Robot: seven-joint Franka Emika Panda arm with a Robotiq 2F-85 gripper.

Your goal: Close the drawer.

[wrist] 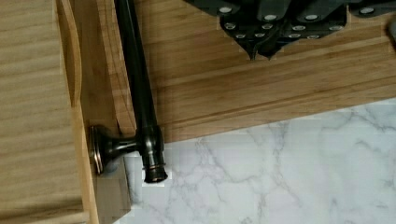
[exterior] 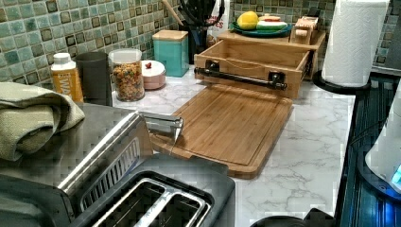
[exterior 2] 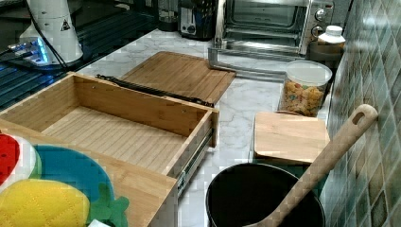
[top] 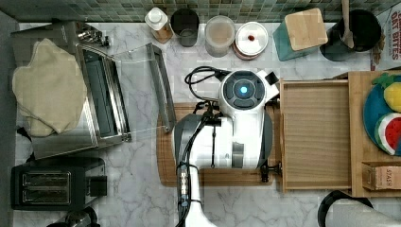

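The light-wood drawer point(top: 314, 135) stands pulled out, its bottom bare; it also shows in the left view point(exterior: 255, 56) and the right view point(exterior 2: 118, 127). A dark metal bar handle point(wrist: 140, 93) runs along its front point(exterior: 241, 78). My gripper point(wrist: 261, 52) hangs over the wooden cutting board point(wrist: 261, 88) beside the handle and apart from it, its black fingers shut with nothing between them. In the top view my white arm point(top: 236, 127) covers the cutting board point(top: 165, 156) just at the top view's left of the drawer front.
A toaster oven with its glass door point(top: 142, 90) folded down borders the board's far side from the drawer. A black toaster point(top: 52, 182), jars along the tiled wall point(top: 220, 35), a paper towel roll point(exterior: 352, 40) and a black utensil pot point(exterior 2: 265, 198) ring the counter.
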